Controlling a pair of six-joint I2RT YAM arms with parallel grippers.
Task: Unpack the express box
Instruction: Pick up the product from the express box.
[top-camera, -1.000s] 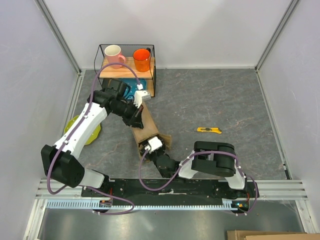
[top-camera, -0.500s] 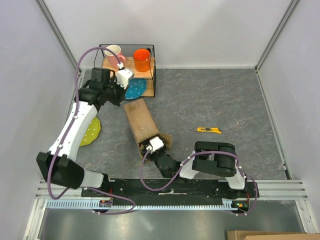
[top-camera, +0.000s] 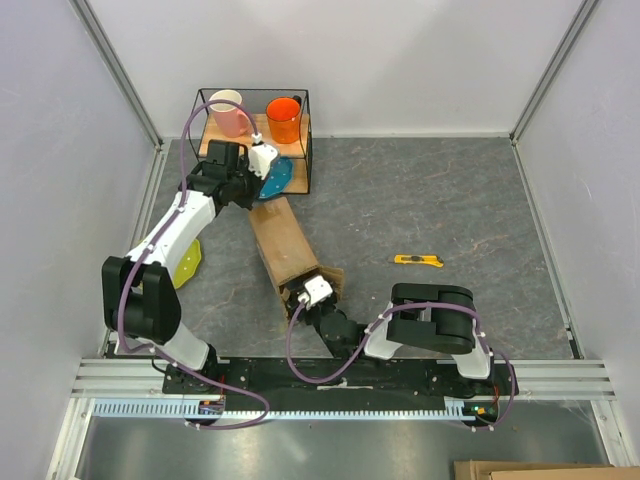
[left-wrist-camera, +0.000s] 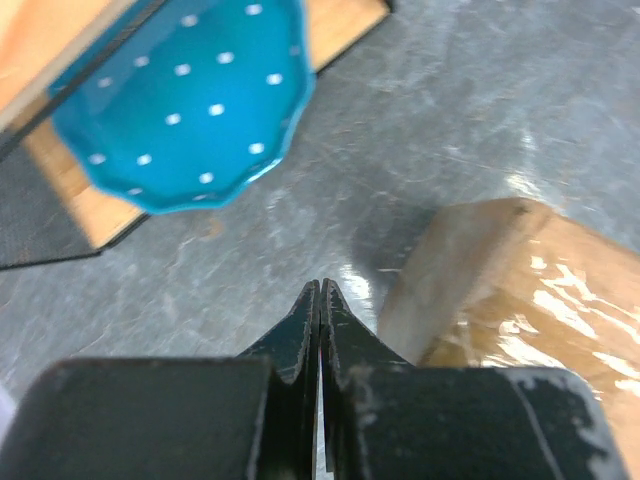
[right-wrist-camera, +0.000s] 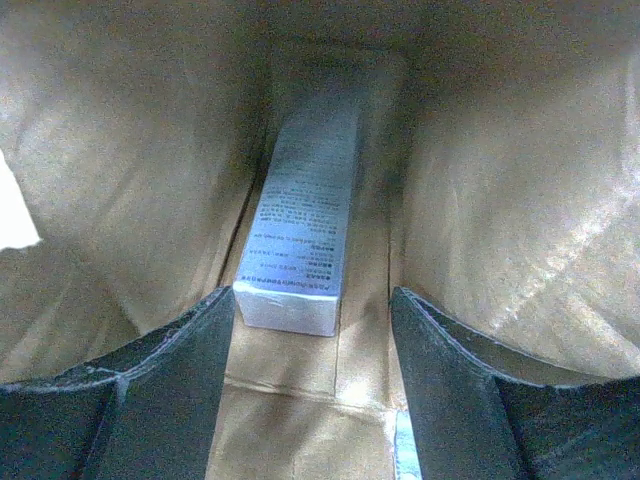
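The express box (top-camera: 288, 243) lies on its side, a brown carton with its open end toward the arm bases. My right gripper (top-camera: 302, 290) reaches into that open end. In the right wrist view it (right-wrist-camera: 312, 295) stands open, its fingers on either side of the near end of a small white printed package (right-wrist-camera: 300, 225) that lies on the carton's inner floor. My left gripper (top-camera: 256, 192) hovers just past the box's far end. In the left wrist view it (left-wrist-camera: 320, 285) is shut on nothing, with the box corner (left-wrist-camera: 500, 290) to its right.
A black wire rack (top-camera: 306, 135) at the back holds a pink mug (top-camera: 228, 110), an orange mug (top-camera: 283, 118) and a blue dotted plate (top-camera: 276, 178) (left-wrist-camera: 185, 100). A yellow utility knife (top-camera: 418, 260) lies right of the box. A yellow-green plate (top-camera: 186, 266) sits under the left arm.
My left gripper left the top of the box, swung back toward the rack, then came down by the box's far end. The right gripper stayed in the box mouth.
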